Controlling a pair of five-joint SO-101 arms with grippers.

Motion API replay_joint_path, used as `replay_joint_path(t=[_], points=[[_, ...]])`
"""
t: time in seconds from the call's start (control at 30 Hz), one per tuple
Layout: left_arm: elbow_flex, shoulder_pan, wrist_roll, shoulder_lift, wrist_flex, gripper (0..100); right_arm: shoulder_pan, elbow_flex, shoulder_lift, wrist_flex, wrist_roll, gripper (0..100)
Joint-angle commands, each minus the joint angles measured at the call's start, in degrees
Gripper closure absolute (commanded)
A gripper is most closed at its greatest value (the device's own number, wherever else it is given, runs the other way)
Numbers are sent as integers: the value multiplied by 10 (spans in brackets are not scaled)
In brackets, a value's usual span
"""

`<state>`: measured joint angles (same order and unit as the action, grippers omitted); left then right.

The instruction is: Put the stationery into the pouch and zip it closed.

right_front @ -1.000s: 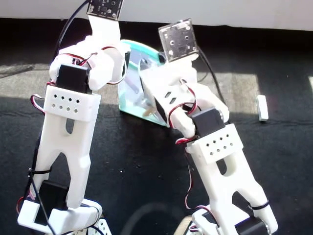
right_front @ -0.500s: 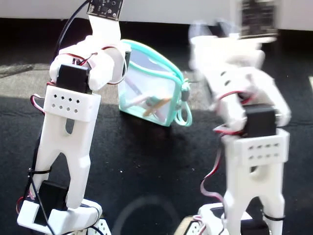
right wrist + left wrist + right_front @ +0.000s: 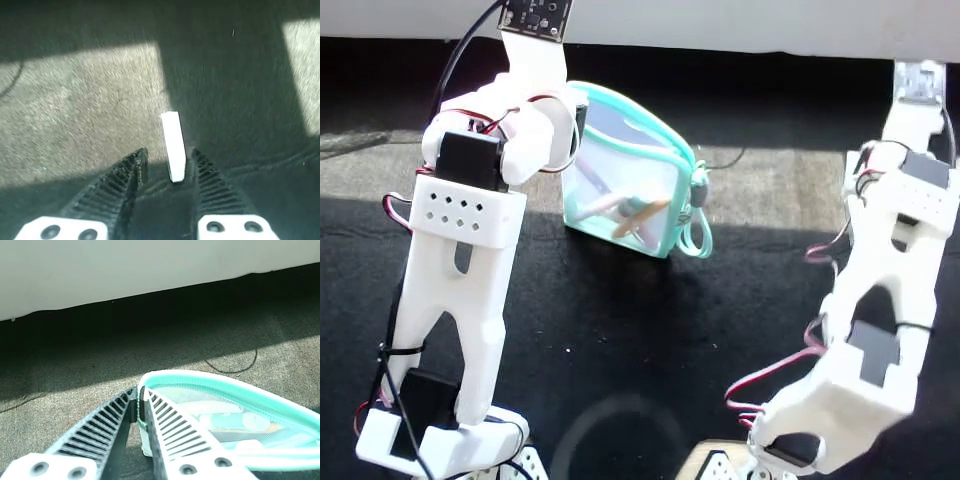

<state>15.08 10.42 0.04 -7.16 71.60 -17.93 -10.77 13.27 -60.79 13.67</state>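
- The small white rectangular stick [image 3: 172, 132], likely an eraser, lies flat on the dark mat [image 3: 75, 100] at the right, between the spread jaws of the right gripper [image 3: 168, 151].
- It looks light and stiff, so pinch across its narrow sides at mid-length.
- The left gripper [image 3: 137, 392] is clamped on the rim of the translucent mint-trimmed pouch [image 3: 630, 185], far centre.

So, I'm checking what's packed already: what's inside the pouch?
The pouch has a clear side: a tan stick and pale pen-like pieces lie inside. Its teal rim hides anything more, so the count is unsure.
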Motion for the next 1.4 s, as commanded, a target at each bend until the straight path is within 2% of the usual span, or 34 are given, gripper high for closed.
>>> replay_joint_path(t=[0.0, 0.17, 0.3, 0.53, 0.67, 1.13, 1.37], points=[[-7, 24, -4, 4, 3, 986, -17, -125, 81, -57, 7, 807], [-10, 37, -4, 5, 4, 986, -15, -305, 214, -120, 11, 804], [-20, 39, -5, 4, -1, 986, 7, -439, 315, -180, 56, 804], [-19, 36, -5, 2, -1, 986, 12, -606, 452, -214, 65, 803], [-19, 37, -5, 4, -1, 986, 9, -633, 487, -214, 67, 803], [-19, 36, -5, 4, -1, 986, 9, -631, 524, -210, 142, 807], [-21, 36, -5, 3, 0, 986, 0, -636, 579, -208, 143, 808]])
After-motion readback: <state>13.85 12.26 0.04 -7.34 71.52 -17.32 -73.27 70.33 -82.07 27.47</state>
